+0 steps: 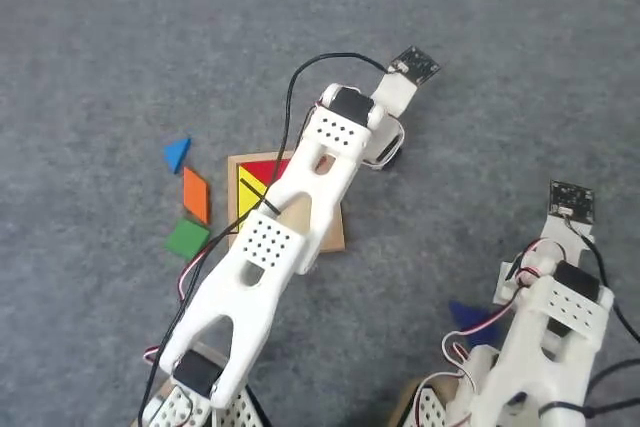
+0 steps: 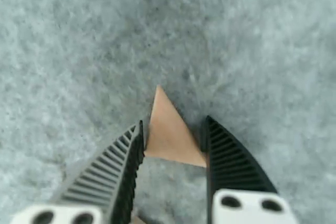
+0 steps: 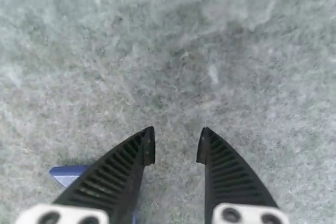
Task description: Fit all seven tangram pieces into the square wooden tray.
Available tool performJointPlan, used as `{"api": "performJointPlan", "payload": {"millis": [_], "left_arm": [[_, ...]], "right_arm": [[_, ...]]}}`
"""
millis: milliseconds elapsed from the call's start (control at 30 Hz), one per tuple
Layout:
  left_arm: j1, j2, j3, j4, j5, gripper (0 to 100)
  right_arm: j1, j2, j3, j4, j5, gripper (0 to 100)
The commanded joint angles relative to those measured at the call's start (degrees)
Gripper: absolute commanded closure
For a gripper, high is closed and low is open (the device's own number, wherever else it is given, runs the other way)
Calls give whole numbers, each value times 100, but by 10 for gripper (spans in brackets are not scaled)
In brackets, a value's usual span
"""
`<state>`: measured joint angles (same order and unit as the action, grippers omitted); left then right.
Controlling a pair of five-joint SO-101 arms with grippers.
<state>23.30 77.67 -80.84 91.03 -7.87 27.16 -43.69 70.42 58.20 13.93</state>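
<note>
The square wooden tray (image 1: 334, 233) lies mid-table with a red piece (image 1: 265, 168) and a yellow piece (image 1: 249, 199) inside; my left arm covers the rest of it. Just past the tray's far right corner, my left gripper (image 1: 386, 147) (image 2: 174, 125) is shut on a tan triangle (image 2: 169, 135), a finger touching each side. Left of the tray lie a blue triangle (image 1: 177, 154), an orange parallelogram (image 1: 196, 194) and a green square (image 1: 187, 237). At the front right my right gripper (image 3: 176, 145) stands open and empty above the mat. A dark blue piece (image 1: 465, 315) (image 3: 65, 174) lies beside it.
Grey felt mat (image 1: 100, 67) covers the whole table. My left arm (image 1: 270, 247) stretches diagonally across the tray. My right arm (image 1: 555, 312) stands at the front right corner. Bare mat spreads to the far left and far right.
</note>
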Motion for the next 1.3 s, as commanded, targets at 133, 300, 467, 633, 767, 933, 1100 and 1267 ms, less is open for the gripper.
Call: {"api": "performJointPlan", "payload": {"millis": [133, 300, 467, 633, 767, 933, 1100, 1267], "left_arm": [[167, -273, -277, 853, -352, 825], [158, -264, -242, 958, 167, 826], [167, -413, -224, 967, 949, 823], [141, -1037, 549, 976, 2136, 742], [202, -1705, 1745, 958, 2743, 718], [141, -2321, 2413, 949, 3543, 717], [114, -2338, 2563, 695, 4536, 717], [53, -2338, 3029, -44, 5363, 720]], "right_arm": [[-75, 22, -167, -127, 149, 863], [-75, 22, -167, -127, 149, 864], [-75, 22, -167, -119, 149, 864], [-66, 22, -167, -119, 149, 864], [-66, 22, -167, -119, 149, 864], [-75, 22, -167, -119, 149, 864], [-75, 22, -167, -119, 149, 864], [-75, 22, -167, -119, 149, 864]]}}
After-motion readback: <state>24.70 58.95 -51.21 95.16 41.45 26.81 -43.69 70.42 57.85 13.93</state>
